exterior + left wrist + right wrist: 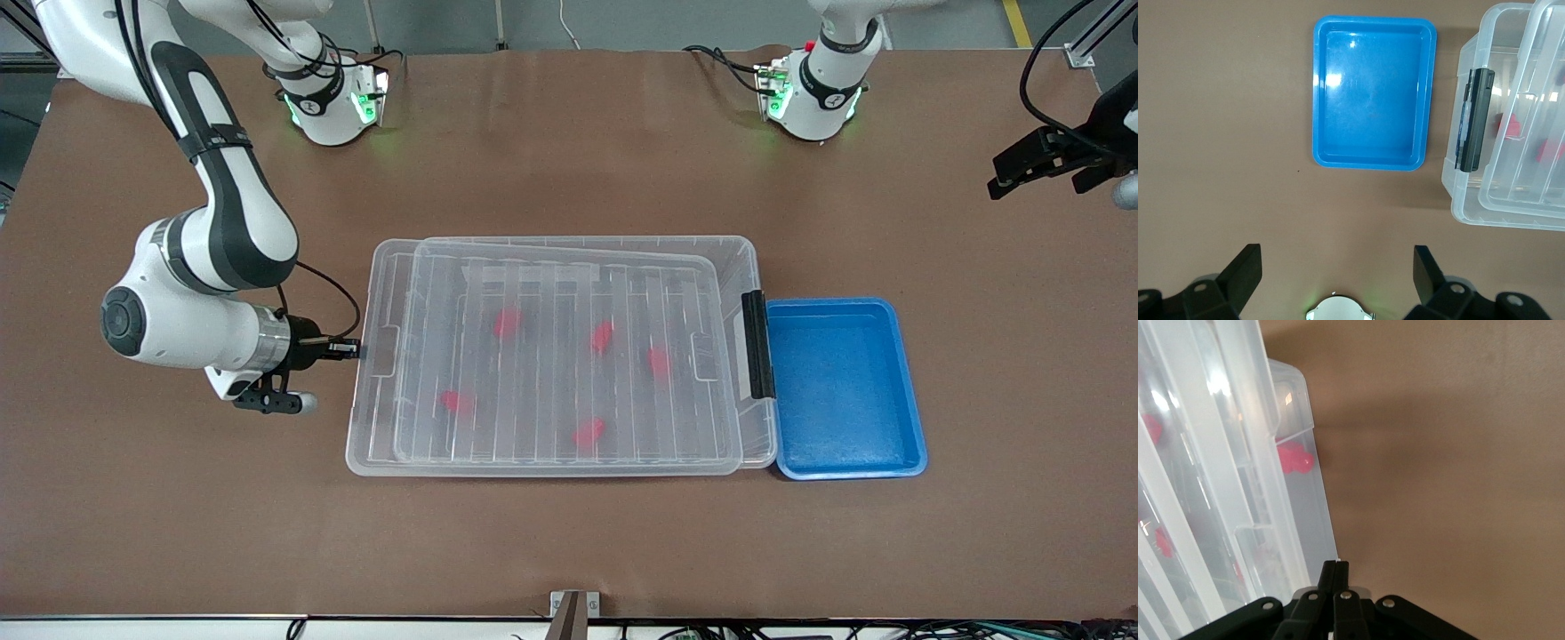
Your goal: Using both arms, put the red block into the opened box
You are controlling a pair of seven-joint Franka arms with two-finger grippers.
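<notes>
I'm seeing my right pincer (348,349) pinching closed, tip touching the box (369,391) rim, left pincer (1338,273) hanging wide, holding nothing, over the surface (569,542)

The five small red plastic blocks (602,337) lie under the ribbed clear plastic lid (569,356) and show only as blurred patches; their stepped ends cannot be told. The large clear plastic box (1511,133) is cut off by the left wrist view's edge. The black two-finger left gripper (1036,169) is partly cut by the front view's edge. The right wrist view shows only fragments of blocks.
</notes>
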